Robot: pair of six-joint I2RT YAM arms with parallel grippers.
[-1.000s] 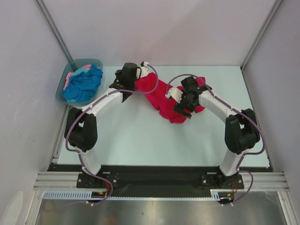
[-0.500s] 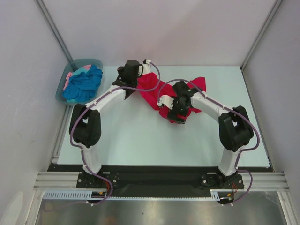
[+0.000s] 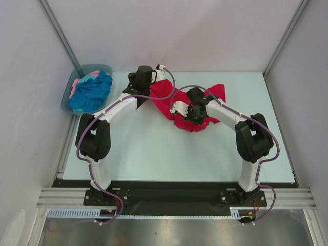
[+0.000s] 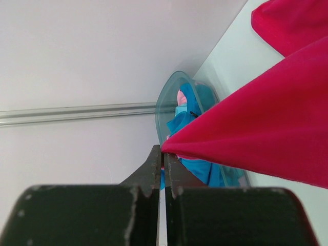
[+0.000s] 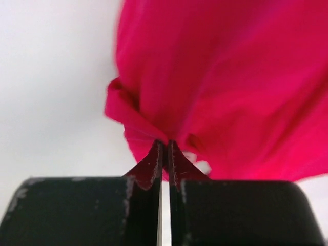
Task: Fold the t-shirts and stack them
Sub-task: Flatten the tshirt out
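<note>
A crimson-red t-shirt (image 3: 177,105) lies bunched at the middle back of the table. My left gripper (image 3: 149,87) is shut on its far left corner, and the cloth (image 4: 266,133) stretches away from the pinched tips (image 4: 164,151). My right gripper (image 3: 196,117) is shut on a fold of the same red t-shirt (image 5: 225,97) near its front edge, the cloth bunched at its tips (image 5: 167,143). A turquoise-blue t-shirt (image 3: 92,92) and a pale pink t-shirt (image 3: 76,84) lie heaped in the tub; the blue one (image 4: 197,123) also shows past the left fingers.
The grey-teal plastic tub (image 3: 68,100) stands at the table's back left corner, against the left wall. White walls and metal frame posts close in the back and sides. The black rail with both arm bases runs along the near edge.
My right gripper has moved left and down onto the red t-shirt's front part and gone from open to shut on it. The left gripper barely moved, still holding its corner.
</note>
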